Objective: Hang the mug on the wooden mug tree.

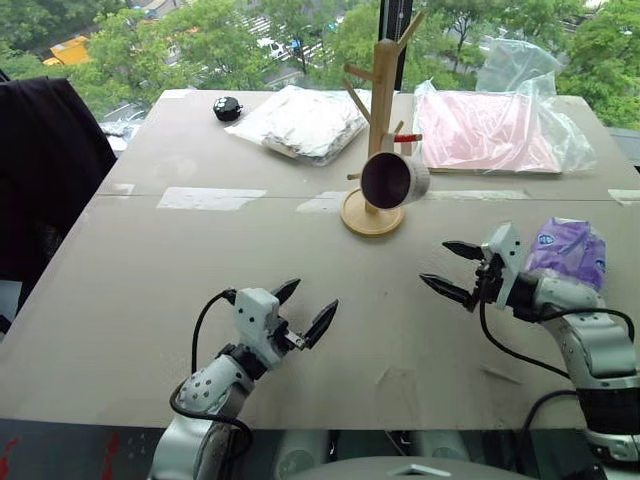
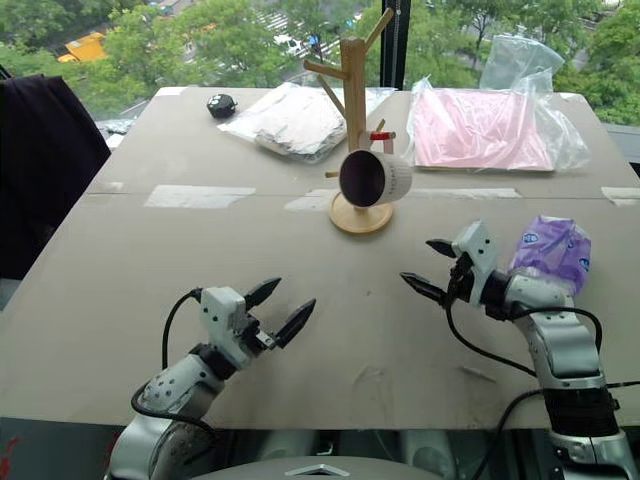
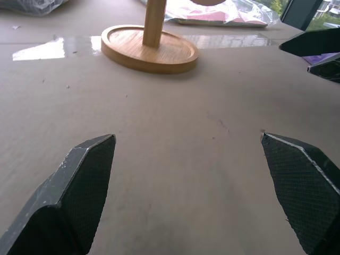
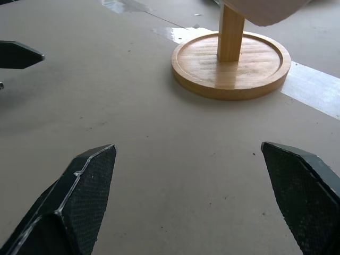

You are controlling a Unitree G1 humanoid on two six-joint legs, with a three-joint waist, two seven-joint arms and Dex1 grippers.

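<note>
The white mug (image 1: 394, 179) hangs from a low peg of the wooden mug tree (image 1: 381, 100), its dark maroon opening turned toward me; a red-tipped peg sticks out just above it. The tree's round base (image 1: 371, 215) rests mid-table. My left gripper (image 1: 304, 310) hovers open near the table's front edge, well short of the tree, nothing between its fingers. To the right of the base and nearer me, my right gripper (image 1: 452, 268) is open and empty, pointing left. In the right wrist view the mug's white underside (image 4: 264, 11) shows above the base (image 4: 231, 64).
At the back lie a clear bag with pale cloth (image 1: 300, 122), a pink packet in plastic (image 1: 495, 130) and a small black object (image 1: 227, 108). A purple wrapped item (image 1: 568, 250) sits by my right wrist. A dark chair (image 1: 45, 170) stands left of the table.
</note>
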